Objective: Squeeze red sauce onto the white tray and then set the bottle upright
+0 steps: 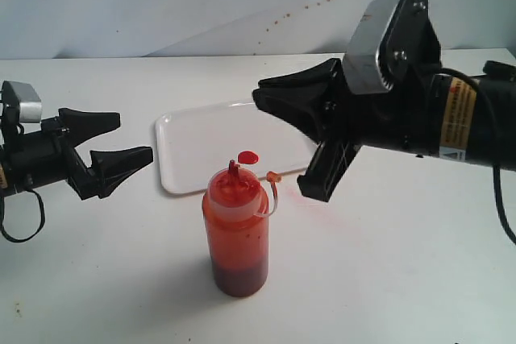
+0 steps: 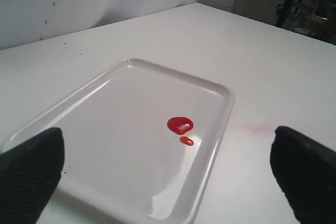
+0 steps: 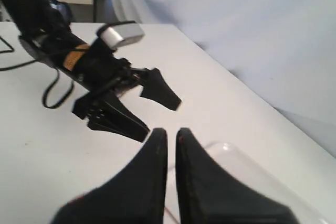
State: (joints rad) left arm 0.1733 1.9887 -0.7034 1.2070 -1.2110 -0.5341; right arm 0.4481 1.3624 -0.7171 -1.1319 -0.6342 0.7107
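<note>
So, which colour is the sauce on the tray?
The sauce is glossy bright red; clearest in the left wrist view.

The left end effector (image 1: 133, 139) hangs low, pointing sideways, with its two fingers spread wide. The right end effector (image 3: 170, 132) sits higher, its fingers pinched close together.

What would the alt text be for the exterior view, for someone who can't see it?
A red-orange squeeze bottle stands upright on a white table, in front of a white tray holding a blob of red sauce. An open left gripper hangs at the left; the right gripper, shut and empty, reaches in from the right.
</note>
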